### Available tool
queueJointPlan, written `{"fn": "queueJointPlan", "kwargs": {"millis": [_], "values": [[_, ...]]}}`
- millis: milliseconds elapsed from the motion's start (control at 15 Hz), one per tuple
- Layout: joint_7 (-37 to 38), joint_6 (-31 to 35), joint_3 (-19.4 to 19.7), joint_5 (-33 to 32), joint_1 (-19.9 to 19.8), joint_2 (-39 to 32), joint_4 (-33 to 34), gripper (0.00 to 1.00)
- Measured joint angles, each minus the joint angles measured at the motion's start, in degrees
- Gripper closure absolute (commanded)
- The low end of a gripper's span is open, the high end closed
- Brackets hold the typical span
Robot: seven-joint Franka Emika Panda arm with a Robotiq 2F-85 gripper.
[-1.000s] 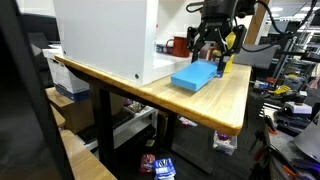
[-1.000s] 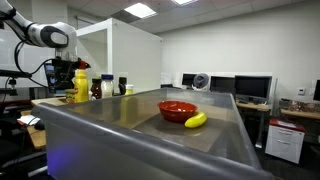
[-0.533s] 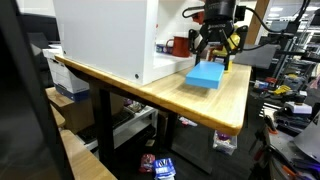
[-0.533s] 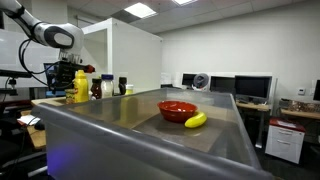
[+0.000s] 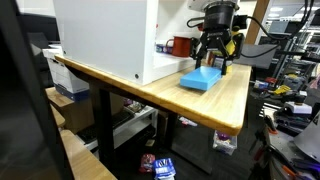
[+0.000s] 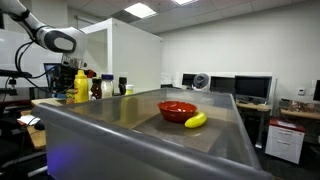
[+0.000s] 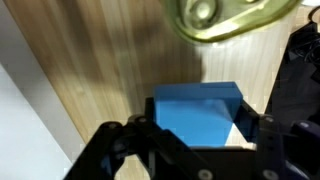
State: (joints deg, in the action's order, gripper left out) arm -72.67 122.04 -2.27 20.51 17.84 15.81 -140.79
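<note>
A blue block (image 5: 200, 78) is clamped at its far end in my gripper (image 5: 212, 66) above the wooden table (image 5: 225, 105). It hangs tilted, with its near end low over the wood. The wrist view shows the blue block (image 7: 200, 115) filling the space between the two black fingers of the gripper (image 7: 200, 132), which is shut on it. A shiny yellow object (image 7: 215, 18) lies just beyond the block. In an exterior view the arm (image 6: 55, 40) reaches down behind a yellow bottle (image 6: 81, 88), and the block is hidden there.
A tall white box (image 5: 105, 35) stands on the table beside the gripper. A red bowl (image 6: 177, 109) and a banana (image 6: 195, 120) rest on a grey surface nearer that camera. Bottles and cups cluster near the yellow bottle. Cluttered lab floor lies beyond the table edge.
The blue block was already held tilted in the gripper a second ago. It has since been lowered slightly and carried a little to the right. The jaws have kept the same width.
</note>
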Motion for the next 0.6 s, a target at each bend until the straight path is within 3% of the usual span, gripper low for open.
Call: {"fn": "queueJointPlan", "kwargs": {"millis": [600], "values": [[0.21,5.08,-0.10,2.39,-0.23,0.03,-2.11,0.48]]}}
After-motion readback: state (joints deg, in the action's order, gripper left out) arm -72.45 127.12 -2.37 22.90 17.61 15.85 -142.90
